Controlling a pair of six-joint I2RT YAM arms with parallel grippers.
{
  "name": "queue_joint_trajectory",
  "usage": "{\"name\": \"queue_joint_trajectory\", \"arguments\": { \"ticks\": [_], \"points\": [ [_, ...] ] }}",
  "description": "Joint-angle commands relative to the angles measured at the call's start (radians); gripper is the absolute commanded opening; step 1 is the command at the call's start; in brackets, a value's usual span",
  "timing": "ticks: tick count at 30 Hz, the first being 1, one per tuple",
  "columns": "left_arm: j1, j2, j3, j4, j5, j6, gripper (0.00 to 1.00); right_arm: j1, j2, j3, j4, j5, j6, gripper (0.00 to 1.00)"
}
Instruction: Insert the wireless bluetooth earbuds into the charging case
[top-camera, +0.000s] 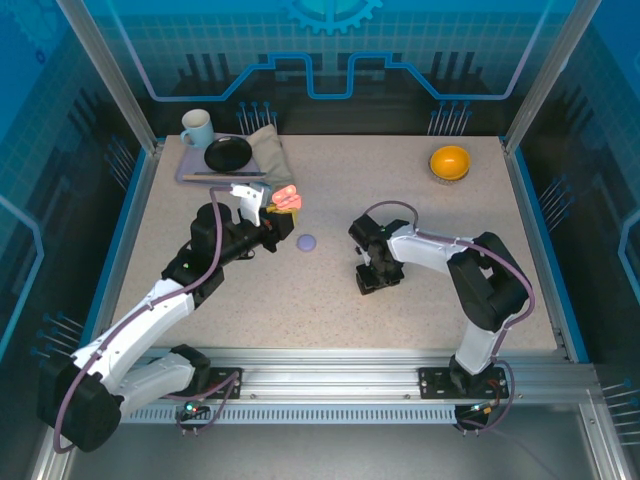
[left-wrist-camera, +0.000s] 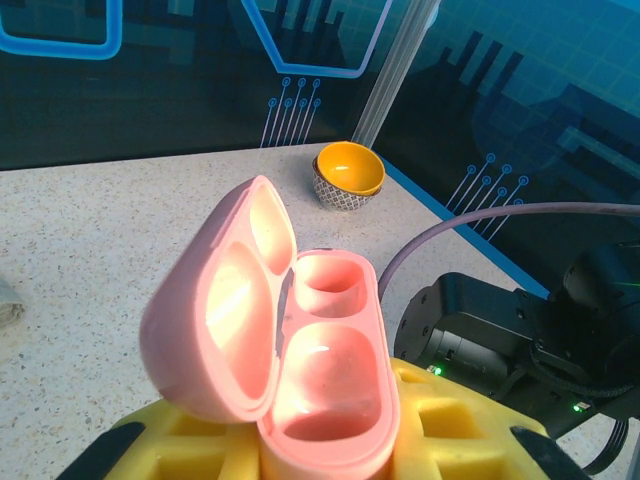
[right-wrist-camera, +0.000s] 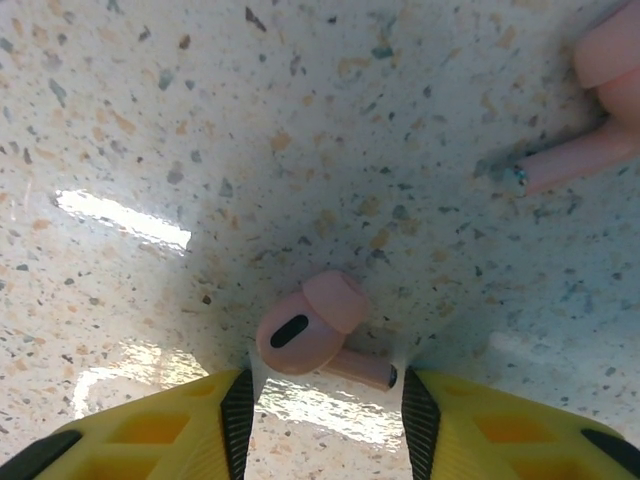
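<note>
My left gripper (top-camera: 272, 208) is shut on an open salmon-pink charging case (left-wrist-camera: 330, 370), held above the table with its lid (left-wrist-camera: 215, 320) swung to the left. Both wells look empty. My right gripper (top-camera: 376, 280) points down at the table, open, with its yellow fingers (right-wrist-camera: 235, 425) on either side of a salmon-pink earbud (right-wrist-camera: 310, 332) lying on the surface. A second pink earbud (right-wrist-camera: 600, 90) lies further off at the upper right of the right wrist view. The pale purple earbuds are out of view.
A small pale purple rounded case (top-camera: 306, 242) lies closed on the table between the arms. An orange bowl (top-camera: 450, 161) sits at the back right. A tray (top-camera: 190, 176) with a mug (top-camera: 197, 127), black plate (top-camera: 228, 153) and cloth stands back left.
</note>
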Motion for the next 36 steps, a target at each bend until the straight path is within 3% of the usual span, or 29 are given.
{"name": "queue_joint_trajectory", "arguments": {
  "ticks": [1, 15, 21, 24, 27, 36],
  "points": [
    [-0.009, -0.022, 0.023, 0.037, -0.003, 0.025, 0.0, 0.0, -0.025, -0.015, 0.007, -0.042, 0.017, 0.46],
    [-0.009, -0.035, 0.016, 0.034, -0.011, 0.026, 0.0, 0.083, -0.028, 0.021, -0.011, -0.06, 0.047, 0.44],
    [-0.009, -0.041, 0.016, 0.029, -0.013, 0.026, 0.0, 0.092, -0.071, 0.052, -0.074, 0.01, 0.104, 0.43],
    [-0.009, -0.045, 0.015, 0.031, -0.017, 0.029, 0.0, 0.068, -0.099, 0.078, -0.117, 0.076, 0.178, 0.47],
    [-0.009, -0.043, 0.015, 0.034, -0.017, 0.031, 0.0, 0.05, -0.094, 0.094, -0.123, 0.108, 0.259, 0.57],
    [-0.009, -0.034, 0.019, 0.036, -0.018, 0.034, 0.0, 0.045, 0.014, 0.156, -0.113, 0.126, 0.41, 0.59]
  ]
}}
